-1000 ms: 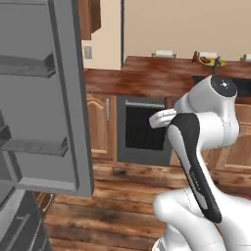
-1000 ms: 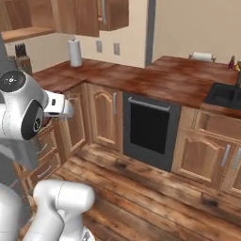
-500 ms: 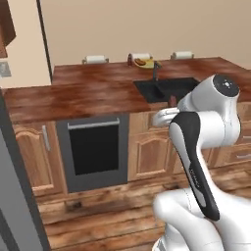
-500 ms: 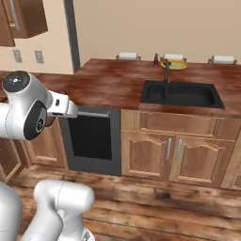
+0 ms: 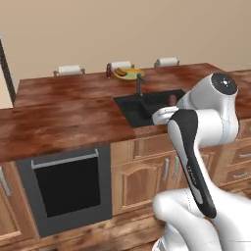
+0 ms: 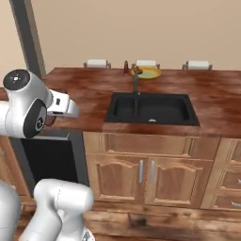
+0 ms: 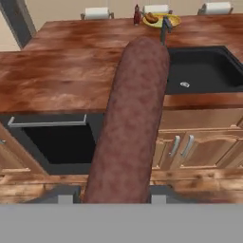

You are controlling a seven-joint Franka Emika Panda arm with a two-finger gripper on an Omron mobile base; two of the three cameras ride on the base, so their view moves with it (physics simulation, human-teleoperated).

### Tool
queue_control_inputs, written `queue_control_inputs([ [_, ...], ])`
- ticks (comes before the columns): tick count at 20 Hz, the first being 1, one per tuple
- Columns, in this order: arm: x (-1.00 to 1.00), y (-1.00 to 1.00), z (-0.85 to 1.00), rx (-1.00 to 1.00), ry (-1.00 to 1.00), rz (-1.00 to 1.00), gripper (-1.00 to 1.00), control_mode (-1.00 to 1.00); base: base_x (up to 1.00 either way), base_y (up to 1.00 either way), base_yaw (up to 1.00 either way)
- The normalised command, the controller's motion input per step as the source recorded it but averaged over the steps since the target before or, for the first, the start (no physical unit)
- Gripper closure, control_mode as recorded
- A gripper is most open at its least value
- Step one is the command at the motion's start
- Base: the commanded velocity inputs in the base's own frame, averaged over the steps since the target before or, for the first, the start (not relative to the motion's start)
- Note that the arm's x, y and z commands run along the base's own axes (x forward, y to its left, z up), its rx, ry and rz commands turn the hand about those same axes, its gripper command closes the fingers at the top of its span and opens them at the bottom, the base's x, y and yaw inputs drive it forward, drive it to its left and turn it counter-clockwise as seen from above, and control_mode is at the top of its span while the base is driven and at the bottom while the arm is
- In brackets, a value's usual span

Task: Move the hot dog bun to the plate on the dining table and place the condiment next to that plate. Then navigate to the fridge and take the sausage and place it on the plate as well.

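My gripper (image 7: pixel 114 192) is shut on the sausage (image 7: pixel 133 118), a thick dark red-brown cylinder that runs up the middle of the hand view. Its tip (image 5: pixel 172 99) pokes out beyond the white hand over the sink's near edge. The plate (image 5: pixel 139 72) with the yellow rim sits at the far side of the dining table (image 5: pixel 68 110), behind the faucet. On it lies the tan hot dog bun (image 5: pixel 121 73). The dark red condiment (image 5: pixel 109 71) stands just left of the plate. From the hand, plate (image 7: pixel 172 20), bun (image 7: pixel 151 18) and condiment (image 7: pixel 137 14) sit at the top.
A black sink (image 6: pixel 150 108) with a black faucet (image 6: pixel 136 82) is inset in the tabletop between me and the plate (image 6: pixel 151 73). A dark oven front (image 5: pixel 68 188) and wooden cabinet doors (image 6: pixel 141 176) lie below. A dark grey upright edge (image 6: pixel 27 37) stands at the left.
The whole picture has swung: the fridge door has left the view and the table with sink and plate now faces me. The sausage stays in my gripper.
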Motion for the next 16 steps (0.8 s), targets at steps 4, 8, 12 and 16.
queue_control_inputs([
  [4,0.0,0.0,0.0,0.0,0.0,0.0,1.0,1.0,0.99,-1.0,0.0],
  [8,0.0,0.0,0.0,0.0,0.0,0.0,1.0,1.0,0.79,-1.0,0.0],
  [12,0.0,0.0,0.0,0.0,0.0,0.0,1.0,1.0,0.41,-1.0,-0.01],
  [16,0.0,0.0,0.0,0.0,0.0,0.0,1.0,1.0,-0.02,-1.0,0.0],
])
